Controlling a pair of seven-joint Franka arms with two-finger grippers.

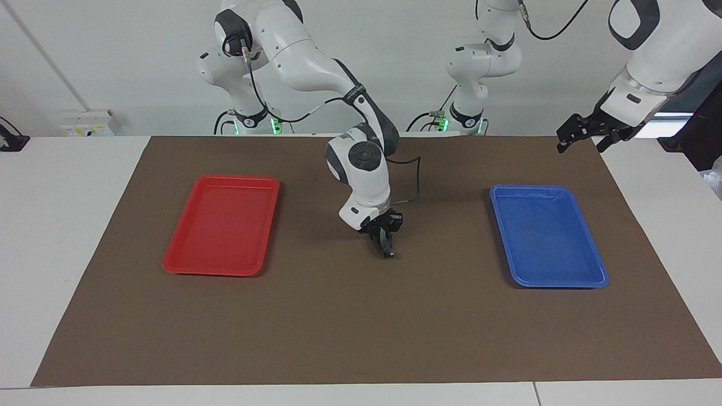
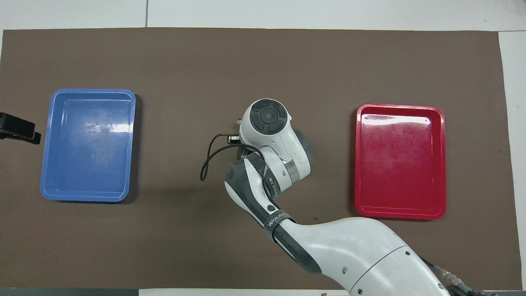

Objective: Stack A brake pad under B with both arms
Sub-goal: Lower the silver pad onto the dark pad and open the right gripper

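Note:
My right gripper (image 1: pixel 386 243) points down over the middle of the brown mat (image 1: pixel 361 316), between the two trays. A thin dark grey piece (image 1: pixel 387 248) hangs between its fingers, its lower end at or just above the mat; it looks like the A brake pad seen edge-on. In the overhead view the right arm's wrist (image 2: pixel 268 123) hides the gripper and the piece. B, the longer black crescent, shows in neither view. My left gripper (image 1: pixel 581 144) is open and empty, raised over the mat's edge at the left arm's end; it shows in the overhead view (image 2: pixel 18 131) too.
An empty red tray (image 1: pixel 223 270) lies toward the right arm's end of the mat, seen from overhead (image 2: pixel 398 213) too. An empty blue tray (image 1: pixel 555 282) lies toward the left arm's end, seen from overhead (image 2: pixel 84 196) too. A black cable (image 2: pixel 207 158) loops beside the right wrist.

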